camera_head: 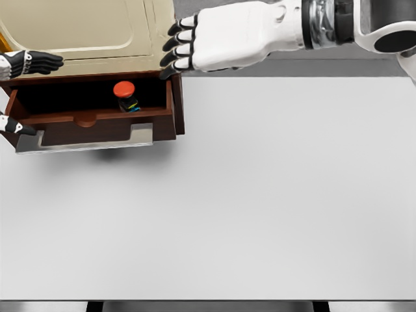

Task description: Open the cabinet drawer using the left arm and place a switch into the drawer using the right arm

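The red-capped button switch (125,95) sits inside the pulled-out dark brown wooden drawer (97,127); the white right hand (195,44) hovers above its corner, fingers extended, empty; the left hand (29,64) shows at the frame's edge, grip unclear.

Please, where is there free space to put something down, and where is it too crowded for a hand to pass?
The white table is bare right of the open drawer and in front of it. Crowded: the drawer's top right corner, where the right hand hovers open beside the red switch, and its left end, by the left hand.
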